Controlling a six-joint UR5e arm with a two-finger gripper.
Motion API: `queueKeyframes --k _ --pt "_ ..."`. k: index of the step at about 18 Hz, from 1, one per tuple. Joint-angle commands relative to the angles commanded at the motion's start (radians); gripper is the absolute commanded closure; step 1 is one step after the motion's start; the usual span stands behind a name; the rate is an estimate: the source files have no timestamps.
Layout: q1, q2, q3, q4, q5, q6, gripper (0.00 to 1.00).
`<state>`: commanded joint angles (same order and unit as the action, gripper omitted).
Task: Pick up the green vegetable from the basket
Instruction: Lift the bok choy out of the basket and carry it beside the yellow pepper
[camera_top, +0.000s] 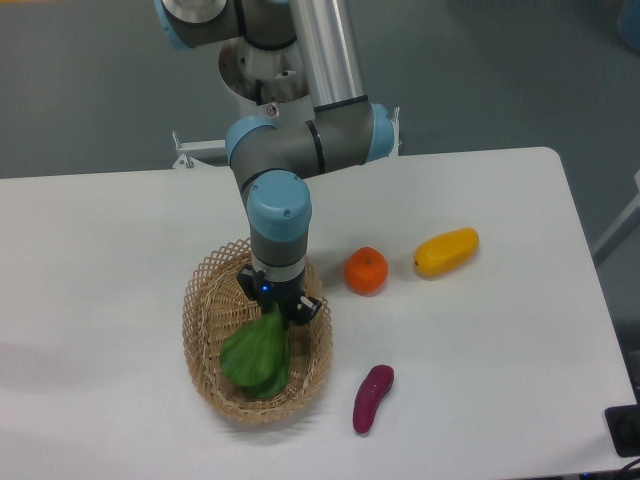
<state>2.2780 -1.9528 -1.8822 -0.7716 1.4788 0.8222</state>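
Note:
The green vegetable (255, 358) lies in the tan wicker basket (200, 300), its broad dark leaves toward the front and its narrow stem end pointing up and back. My gripper (277, 312) points straight down over the basket's right half. It is shut on the vegetable's stem end, which runs up between the fingers. The wrist hides the fingertips and the stem's tip. The leaves still rest on the basket floor.
An orange (366, 270) sits just right of the basket, close to my wrist. A yellow oblong fruit (446, 251) lies further right. A purple eggplant-like piece (372, 397) lies by the basket's front right. The table's front edge is near.

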Motion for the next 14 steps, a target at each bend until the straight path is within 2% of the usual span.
queueKeyframes --k 6,10,14 --pt "0.015 0.057 0.038 -0.003 -0.003 0.008 0.63" --pt "0.049 0.107 0.055 -0.009 -0.008 0.08 0.63" --pt "0.083 0.126 0.113 -0.018 -0.011 0.081 0.63"
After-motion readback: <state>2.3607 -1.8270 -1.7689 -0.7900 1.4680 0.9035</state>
